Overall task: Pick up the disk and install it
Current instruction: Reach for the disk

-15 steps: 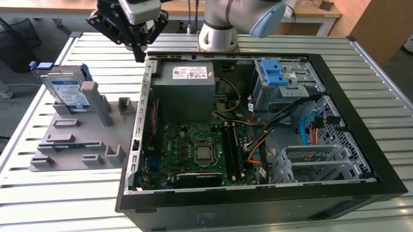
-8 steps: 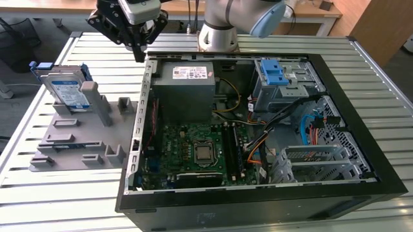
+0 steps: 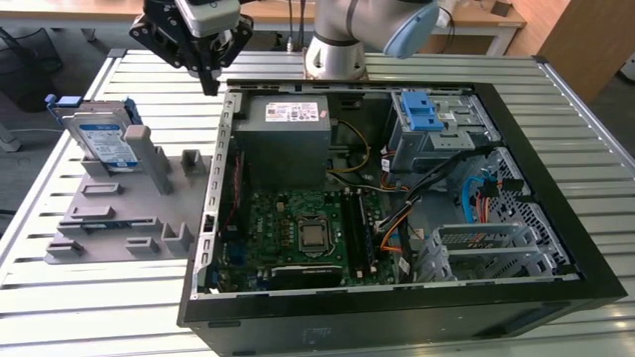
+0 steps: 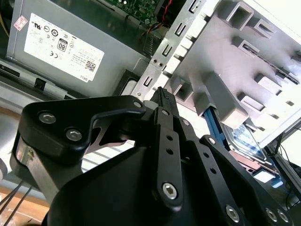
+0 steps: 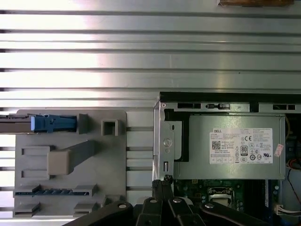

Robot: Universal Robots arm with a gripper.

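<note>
The disk point(image 3: 104, 140), a silver drive with a white-and-blue label and a blue bracket, stands on edge in the grey holder plate point(image 3: 119, 219) at the exterior view's left. In the first wrist view the disk point(image 5: 51, 123) appears edge-on by its blue bracket. In the second wrist view the disk point(image 4: 245, 140) peeks out behind the holder. My gripper point(image 3: 210, 85) hangs above the table by the open computer case's back corner, apart from the disk. Its fingers are shut with nothing between them, and the gripper point(image 4: 162, 94) point(image 5: 164, 181) shows the same in both wrist views.
The open black computer case point(image 3: 555, 186) lies flat at the exterior view's right. Inside are a grey power supply point(image 3: 288, 137) with a white sticker, a grey cage point(image 3: 436, 123) with one blue latch, the motherboard point(image 3: 297, 230) and loose cables. Ribbed metal table point(image 3: 59, 312) all round.
</note>
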